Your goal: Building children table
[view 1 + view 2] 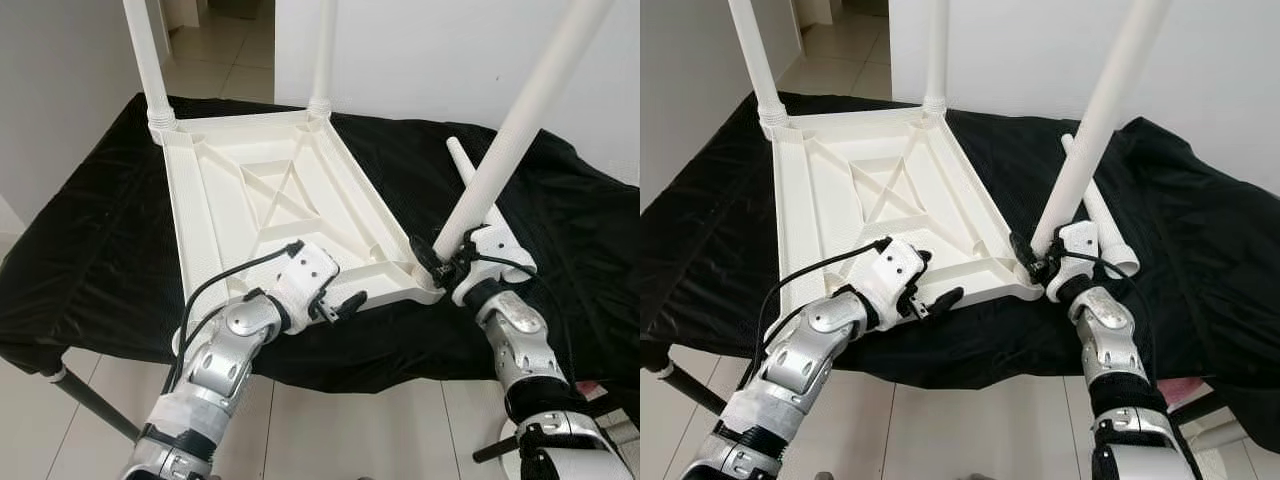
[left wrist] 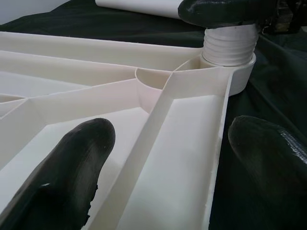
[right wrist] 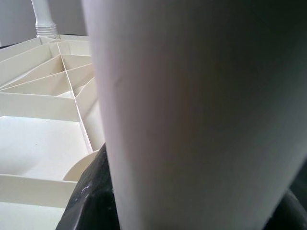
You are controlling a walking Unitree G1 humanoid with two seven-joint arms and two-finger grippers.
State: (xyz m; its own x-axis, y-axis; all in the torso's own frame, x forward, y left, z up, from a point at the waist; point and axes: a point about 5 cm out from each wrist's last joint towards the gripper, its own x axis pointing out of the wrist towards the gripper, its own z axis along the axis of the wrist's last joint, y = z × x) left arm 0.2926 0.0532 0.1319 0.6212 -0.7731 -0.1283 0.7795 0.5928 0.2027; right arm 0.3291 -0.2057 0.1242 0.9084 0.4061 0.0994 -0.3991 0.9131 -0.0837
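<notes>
The white tabletop (image 1: 270, 210) lies upside down on the black cloth (image 1: 90, 230), its long axis running away from the robot. Two legs (image 1: 146, 60) stand upright at its far corners. The right gripper (image 1: 437, 262) holds a third leg (image 1: 510, 140) at the near right corner; this leg tilts to the right. The left gripper (image 1: 338, 305) is wide open around the near edge. A fourth leg (image 1: 470, 180) lies on the cloth.
</notes>
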